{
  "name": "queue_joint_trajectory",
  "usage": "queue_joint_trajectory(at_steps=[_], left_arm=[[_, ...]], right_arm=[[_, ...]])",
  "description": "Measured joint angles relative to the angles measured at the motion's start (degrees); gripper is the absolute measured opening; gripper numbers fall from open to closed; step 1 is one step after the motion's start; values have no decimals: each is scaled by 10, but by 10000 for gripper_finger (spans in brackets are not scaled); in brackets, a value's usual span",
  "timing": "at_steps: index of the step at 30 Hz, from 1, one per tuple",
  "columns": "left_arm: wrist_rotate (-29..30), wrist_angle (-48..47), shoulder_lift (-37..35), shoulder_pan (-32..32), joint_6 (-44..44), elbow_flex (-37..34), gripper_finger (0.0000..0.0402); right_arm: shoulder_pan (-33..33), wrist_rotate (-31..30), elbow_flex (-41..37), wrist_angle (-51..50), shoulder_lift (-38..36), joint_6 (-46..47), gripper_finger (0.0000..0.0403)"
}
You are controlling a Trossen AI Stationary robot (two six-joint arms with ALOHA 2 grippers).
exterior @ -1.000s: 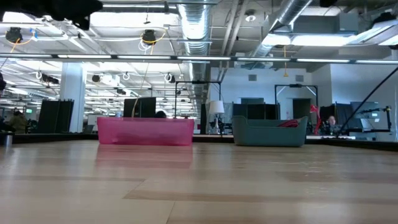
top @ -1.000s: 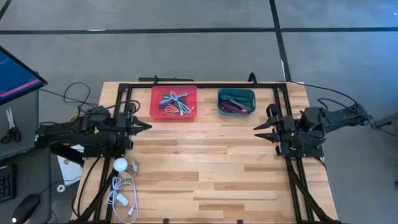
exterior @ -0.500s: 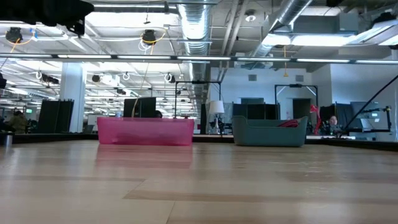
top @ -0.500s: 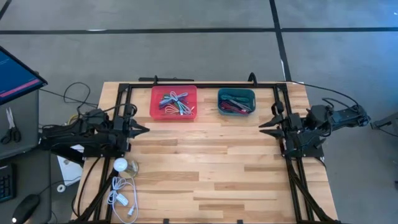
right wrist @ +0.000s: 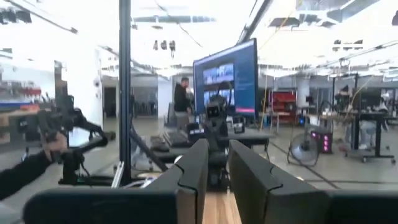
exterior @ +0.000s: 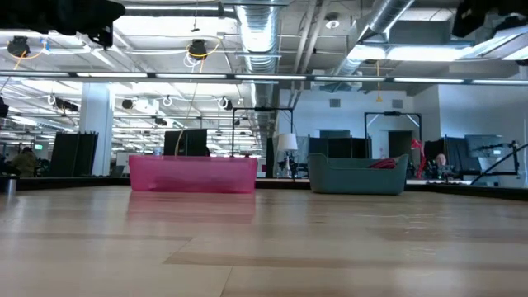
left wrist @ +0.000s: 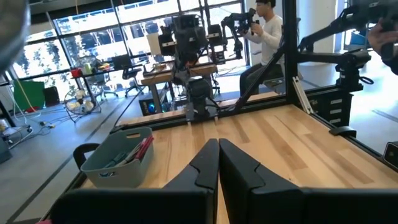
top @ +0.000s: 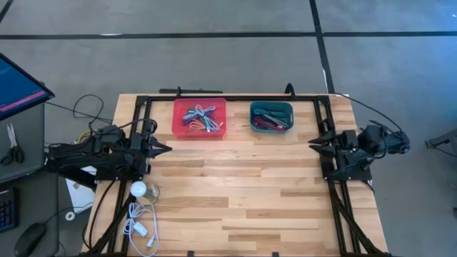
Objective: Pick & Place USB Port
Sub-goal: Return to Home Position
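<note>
Left gripper (top: 168, 148): at the table's left edge, well apart from the bins, fingers pressed together, holding nothing. Red bin (top: 176, 118), far edge: tangle of charger cables (top: 202, 118) inside. Green bin (top: 252, 118), near it: dark cables (top: 270, 121) inside. Right gripper (top: 316, 143): right edge, fingers a narrow gap apart, empty.

Tangled cables (top: 201, 118) fill the red bin (top: 176, 123) and the green bin (top: 253, 120).

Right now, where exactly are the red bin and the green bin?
red bin (exterior: 193, 175): low view, middle of its front wall.
green bin (exterior: 355, 180): low view, middle of its front wall.
</note>
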State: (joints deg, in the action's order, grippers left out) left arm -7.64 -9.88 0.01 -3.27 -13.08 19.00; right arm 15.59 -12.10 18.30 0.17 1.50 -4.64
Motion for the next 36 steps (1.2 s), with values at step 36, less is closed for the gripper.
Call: queue_joint_trajectory(at_steps=[36], left_arm=[[0, 4, 0, 0, 16, -61, 11]], right_arm=[[0, -2, -141, 65, -13, -4, 58]])
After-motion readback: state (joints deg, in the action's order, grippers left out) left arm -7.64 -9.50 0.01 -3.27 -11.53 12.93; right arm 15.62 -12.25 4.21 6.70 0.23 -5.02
